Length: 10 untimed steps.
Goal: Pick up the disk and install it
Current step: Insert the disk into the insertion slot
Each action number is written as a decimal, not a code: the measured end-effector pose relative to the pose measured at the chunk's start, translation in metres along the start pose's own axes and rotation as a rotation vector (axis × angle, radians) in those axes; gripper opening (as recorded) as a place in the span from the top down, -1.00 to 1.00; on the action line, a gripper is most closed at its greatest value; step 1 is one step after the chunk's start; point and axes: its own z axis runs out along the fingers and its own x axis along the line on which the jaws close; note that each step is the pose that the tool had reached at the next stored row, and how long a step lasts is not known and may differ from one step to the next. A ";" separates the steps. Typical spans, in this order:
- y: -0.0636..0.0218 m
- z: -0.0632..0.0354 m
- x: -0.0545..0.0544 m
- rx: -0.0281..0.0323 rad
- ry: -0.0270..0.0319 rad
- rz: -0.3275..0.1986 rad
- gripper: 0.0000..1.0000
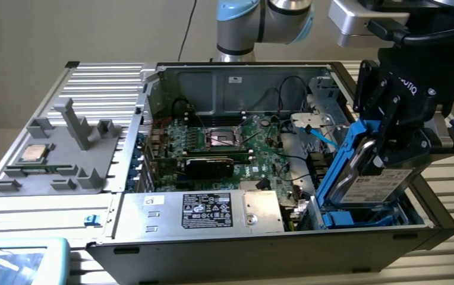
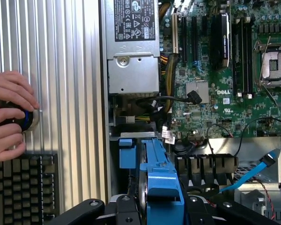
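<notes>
Exterior view's left: grey fixture (image 1: 60, 157) sat on the slatted bench (image 1: 100, 83), with a small CPU chip (image 1: 35, 153) lying on it.

Centre: open computer case (image 1: 211, 252), motherboard (image 1: 227, 148) exposed, power supply (image 1: 203, 211) with a black label along the near wall.

Exterior view's right: end effector (image 1: 387, 155) pinched the disk (image 1: 374, 184) by its blue carrier. The disk stood tilted on edge, lower end down in the near-right bay.

Wrist view also showed a person's hands (image 2: 9, 91) on a blue-ringed knob (image 2: 24, 119) near a keyboard (image 2: 25, 183), outside the case.
</notes>
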 end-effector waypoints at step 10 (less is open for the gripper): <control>0.0013 0.0001 0.000 0.0004 -0.0001 -0.001 0.25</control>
